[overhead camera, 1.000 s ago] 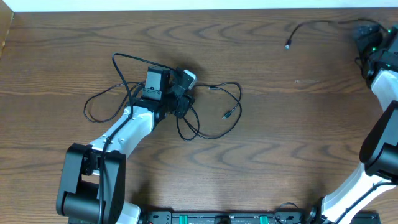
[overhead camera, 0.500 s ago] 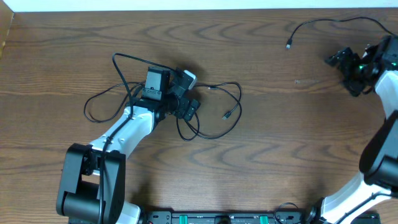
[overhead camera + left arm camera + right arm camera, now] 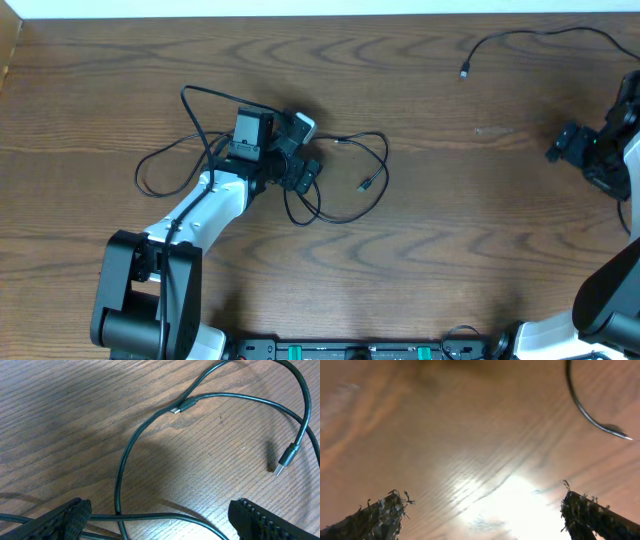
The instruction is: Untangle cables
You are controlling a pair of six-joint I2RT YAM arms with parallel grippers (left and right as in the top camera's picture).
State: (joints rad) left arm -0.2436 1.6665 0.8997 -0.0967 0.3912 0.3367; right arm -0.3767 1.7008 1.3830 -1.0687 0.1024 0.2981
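A tangle of thin black cables [image 3: 340, 175] lies left of the table's middle, with loops spreading left [image 3: 160, 165] and right [image 3: 378, 160]. My left gripper [image 3: 303, 150] sits over its knot, open. In the left wrist view one cable strand [image 3: 200, 521] runs across the gap between the spread fingers [image 3: 65, 520], and two plug ends [image 3: 181, 407] [image 3: 284, 461] lie beyond. A separate black cable [image 3: 520, 36] lies at the far right. My right gripper [image 3: 565, 145] hovers open near the right edge, below that cable, over bare wood [image 3: 482, 517].
The wooden table [image 3: 450, 250] carries nothing else. The separate cable's plug [image 3: 463, 72] points toward the middle. A short arc of that cable [image 3: 585, 412] shows at the top right of the right wrist view. The arm bases stand at the near edge.
My left gripper's jaws have spread open over the tangle. The right arm has swung from the far right corner toward the near side, leaving the separate cable lying on the table.
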